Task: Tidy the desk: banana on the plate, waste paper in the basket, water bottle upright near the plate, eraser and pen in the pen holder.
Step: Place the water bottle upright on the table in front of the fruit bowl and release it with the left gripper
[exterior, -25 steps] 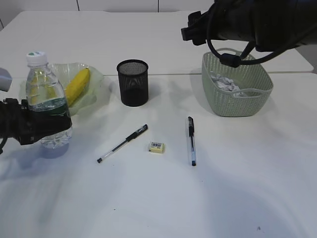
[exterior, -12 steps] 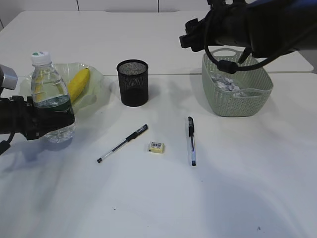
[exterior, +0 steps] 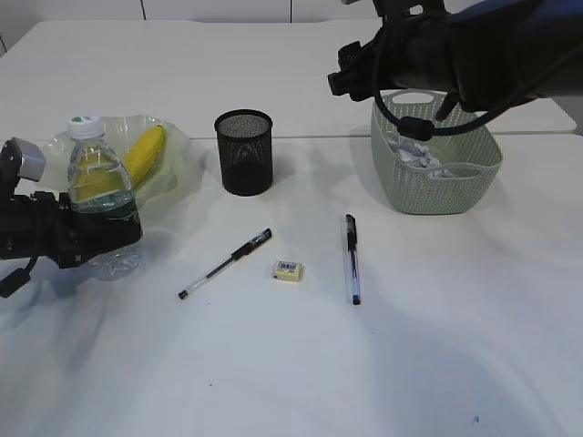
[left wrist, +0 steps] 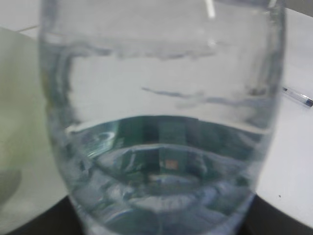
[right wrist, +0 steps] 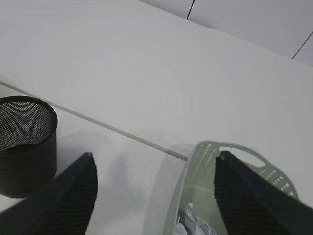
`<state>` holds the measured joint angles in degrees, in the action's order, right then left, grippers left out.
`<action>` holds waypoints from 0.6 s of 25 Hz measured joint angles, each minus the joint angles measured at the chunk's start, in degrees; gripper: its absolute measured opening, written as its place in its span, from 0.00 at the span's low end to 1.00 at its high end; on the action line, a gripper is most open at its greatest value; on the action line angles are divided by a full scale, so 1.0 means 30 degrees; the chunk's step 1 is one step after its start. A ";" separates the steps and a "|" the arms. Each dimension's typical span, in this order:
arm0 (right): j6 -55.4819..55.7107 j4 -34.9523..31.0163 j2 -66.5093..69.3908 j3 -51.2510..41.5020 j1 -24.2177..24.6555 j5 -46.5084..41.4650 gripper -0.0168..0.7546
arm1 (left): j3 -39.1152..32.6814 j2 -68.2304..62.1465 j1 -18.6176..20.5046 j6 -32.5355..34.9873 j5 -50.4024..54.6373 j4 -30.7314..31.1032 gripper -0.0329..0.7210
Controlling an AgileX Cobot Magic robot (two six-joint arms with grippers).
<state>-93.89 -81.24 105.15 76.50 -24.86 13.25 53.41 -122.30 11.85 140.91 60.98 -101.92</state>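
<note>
My left gripper (exterior: 98, 238) is shut on the lower half of the clear water bottle (exterior: 97, 187), which stands upright just in front of the pale green plate (exterior: 185, 162). The bottle (left wrist: 161, 98) fills the left wrist view. The banana (exterior: 144, 156) lies on the plate. The black mesh pen holder (exterior: 244, 152) stands mid-table. Two pens (exterior: 225, 263) (exterior: 352, 258) and a yellow eraser (exterior: 288, 270) lie in front of it. Waste paper (exterior: 415, 153) sits in the green basket (exterior: 437, 177). My right gripper (right wrist: 154, 196) hangs open and empty above the basket's left rim (right wrist: 195, 161).
The right arm (exterior: 455, 50) hovers high over the basket at the back right. A seam between two tabletops (right wrist: 122, 132) runs behind the pen holder (right wrist: 24, 142). White table surface lies in front of the pens and eraser.
My left gripper has lowered the bottle and carried it slightly right, closer to the plate. The right arm has drifted a little left above the basket.
</note>
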 joint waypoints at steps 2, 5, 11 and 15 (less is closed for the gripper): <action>0.0000 0.0128 0.0000 0.0000 0.0000 0.0000 0.74 | -0.0025 -0.0298 0.0000 0.0108 0.0000 0.0005 0.49; 0.0000 0.0208 0.0000 0.0000 0.0000 -0.0017 0.74 | 0.0008 -0.0557 0.0000 0.0152 0.0000 0.0005 0.49; 0.0000 0.0242 0.0000 0.0000 0.0000 -0.0017 0.73 | 0.0008 -0.0557 0.0000 0.0195 0.0000 0.0005 0.49; 0.0000 0.0460 0.0000 0.0000 0.0000 -0.0017 0.72 | 0.0008 -0.0557 0.0000 0.0225 0.0000 0.0005 0.49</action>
<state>-93.89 -79.86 105.15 76.50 -24.86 13.20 53.44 -123.97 11.85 141.58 60.98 -101.90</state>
